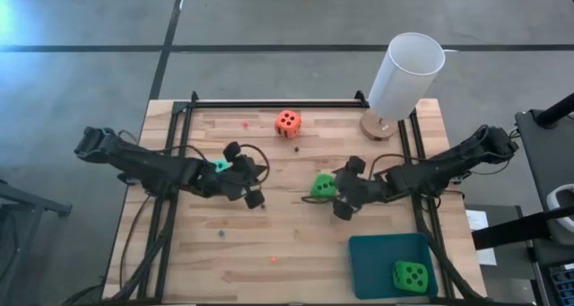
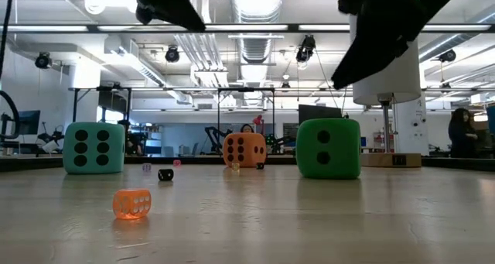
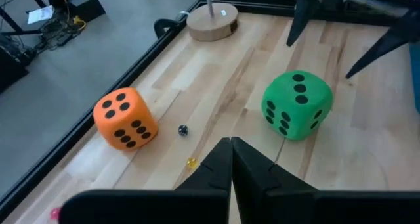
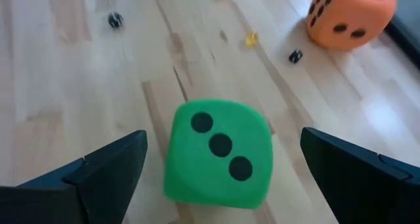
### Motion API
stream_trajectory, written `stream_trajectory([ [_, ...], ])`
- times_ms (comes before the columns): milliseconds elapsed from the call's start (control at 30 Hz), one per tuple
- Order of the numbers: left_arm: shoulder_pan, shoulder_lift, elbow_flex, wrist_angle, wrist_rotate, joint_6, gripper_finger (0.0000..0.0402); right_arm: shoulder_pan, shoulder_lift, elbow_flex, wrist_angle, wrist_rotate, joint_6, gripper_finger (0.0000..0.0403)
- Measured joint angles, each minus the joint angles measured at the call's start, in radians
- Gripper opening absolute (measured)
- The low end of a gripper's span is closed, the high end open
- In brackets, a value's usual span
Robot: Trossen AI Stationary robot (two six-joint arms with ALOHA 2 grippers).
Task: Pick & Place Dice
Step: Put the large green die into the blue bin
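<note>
A bright green die point(image 1: 321, 186) rests on the wooden table point(image 1: 269, 234) near the middle. My right gripper point(image 4: 223, 140) hangs open over it, one finger point(image 4: 111, 168) on each side and clear of the die point(image 4: 220, 152). My left gripper point(image 3: 231, 155) is shut and holds nothing, raised above the table left of centre point(image 1: 258, 174). A turquoise die point(image 1: 220, 165) sits partly hidden under the left arm. An orange-red die point(image 1: 288, 122) stands near the far edge. A second green die point(image 1: 410, 275) lies in the teal tray point(image 1: 372, 252).
A tall white cylinder point(image 1: 405, 73) on a round wooden base point(image 1: 378, 125) stands at the far right. Tiny loose dice lie on the table: an orange one point(image 2: 131, 204) and a black one point(image 2: 165, 174). Black rails point(image 1: 269, 104) run along the table's edges.
</note>
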Motion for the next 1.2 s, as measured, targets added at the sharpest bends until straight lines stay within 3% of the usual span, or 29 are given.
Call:
stream_trajectory([
  [100, 0.000, -0.034, -0.035, 0.034, 0.000, 0.000, 0.0010, -0.029, 0.026, 0.000, 0.011, -0.049, 0.000, 0.0400],
  [533, 0.000, -0.058, -0.061, 0.057, 0.001, 0.001, 0.0010, -0.111, 0.090, 0.002, 0.059, -0.074, -0.011, 0.0400],
  [1200, 0.000, -0.058, -0.061, 0.056, 0.001, 0.004, 0.0010, -0.112, 0.091, 0.005, 0.065, -0.105, -0.019, 0.0400],
])
